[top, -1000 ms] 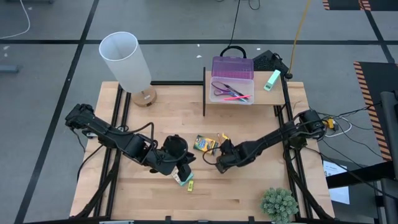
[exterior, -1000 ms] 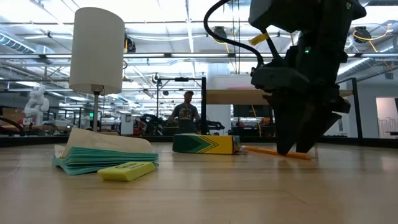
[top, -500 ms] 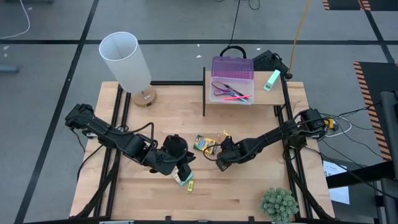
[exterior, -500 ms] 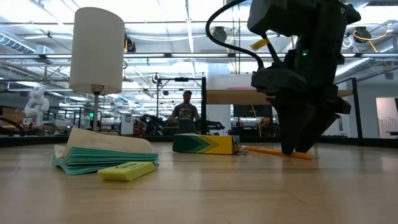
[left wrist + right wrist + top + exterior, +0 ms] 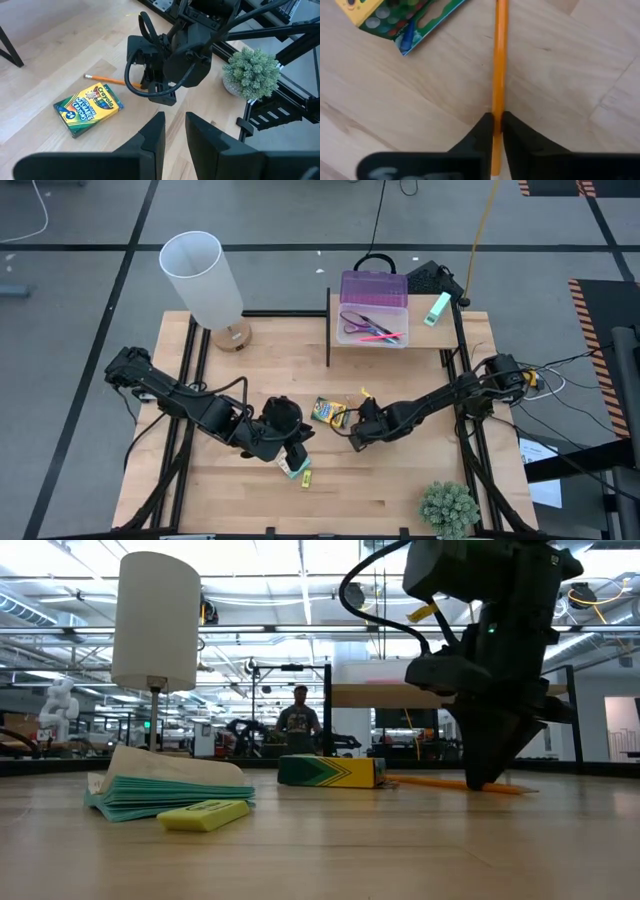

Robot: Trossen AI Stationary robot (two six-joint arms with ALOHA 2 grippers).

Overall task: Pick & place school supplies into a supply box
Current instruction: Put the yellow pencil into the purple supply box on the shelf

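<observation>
Right hand (image 5: pixel 494 125): low over the middle of the wooden counter (image 5: pixel 400 480), fingers drawn almost together and clamped on the orange pencil (image 5: pixel 498 60). The pencil lies flat on the counter and runs straight out between the fingertips, just beside the crayon box (image 5: pixel 88 108); the low view shows the pencil (image 5: pixel 440 783) lying on the wood under the hand.

Left hand (image 5: pixel 174 135): hovering over the counter left of centre, fingers parallel with a narrow gap, holding nothing. Just beside it in the high view lie the stack of teal paper sheets and the tiny yellow piece (image 5: pixel 306 478).

Crayon box: green and yellow, flat on the counter between the two hands. The word "Crayola" can be read on its face in the left wrist view; the smaller print is not legible.

Supply box (image 5: pixel 374 308): clear, with purple lid raised at the back, at the far edge of the counter, well apart from the hands. Inside lie the purple-handled scissors (image 5: pixel 356 321) and the pink pen (image 5: pixel 380 336).

Also present: white lamp shade (image 5: pixel 201 278) at the far left corner; small green potted plant (image 5: pixel 447 508) at the near right edge.
</observation>
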